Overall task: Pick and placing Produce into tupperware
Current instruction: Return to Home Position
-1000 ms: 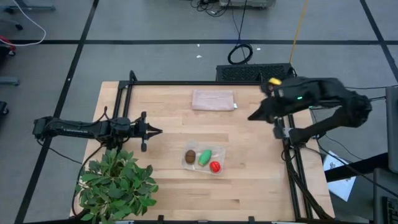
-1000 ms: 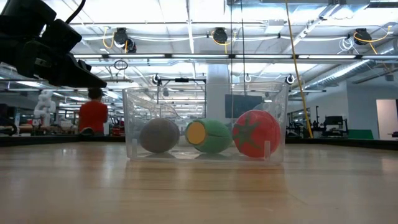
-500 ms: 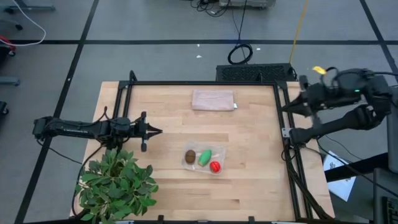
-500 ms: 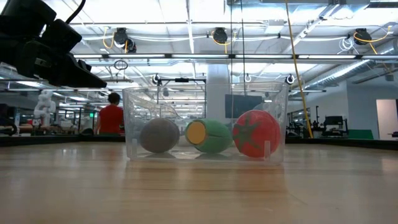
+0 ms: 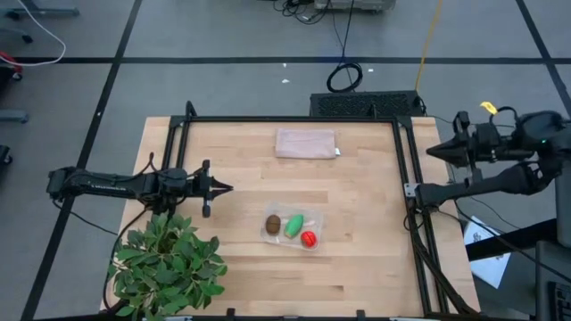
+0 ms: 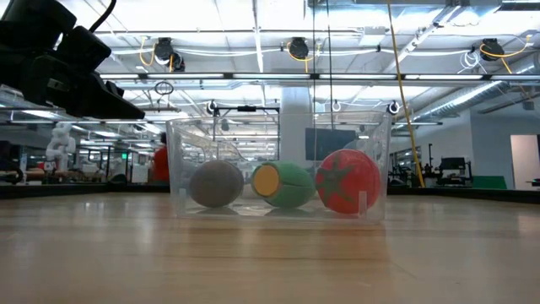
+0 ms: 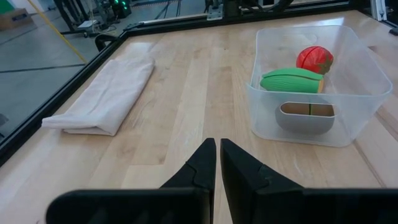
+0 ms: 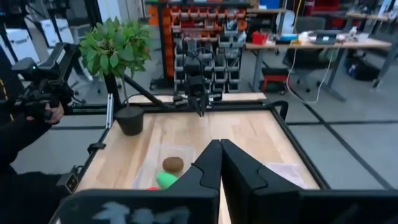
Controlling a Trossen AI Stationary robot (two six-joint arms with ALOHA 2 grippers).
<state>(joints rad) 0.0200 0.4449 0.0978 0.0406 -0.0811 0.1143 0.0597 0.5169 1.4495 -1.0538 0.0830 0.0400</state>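
The clear tupperware (image 5: 318, 217) stands on its base at the table's near middle. Inside it the brown kiwi (image 5: 273, 224), the green oval (image 5: 293, 226) and the red tomato-like fruit (image 5: 309, 238) lie side by side on its floor. The low view shows them in the same row: kiwi (image 6: 216, 183), green oval (image 6: 284, 185), red fruit (image 6: 348, 181). My left gripper (image 5: 225, 188) is shut and hovers left of the tupperware (image 7: 367, 93), touching nothing. My right gripper (image 5: 433, 152) is shut and sits beyond the table's right rail, pointing back across the table.
A leafy potted plant (image 5: 169, 263) fills the near left corner. A pinkish-beige folded cloth (image 5: 306, 143) lies near the far edge. Black frame rails (image 5: 408, 178) run along the table's sides. A person with a hand on a black control arm stands beside the table in the right wrist view.
My right arm has drawn back from above the table's far right part toward the right, ending outside the right rail. The tupperware and the fruits have stayed put. In the low view a person in red has walked rightward in the background, behind the tupperware.
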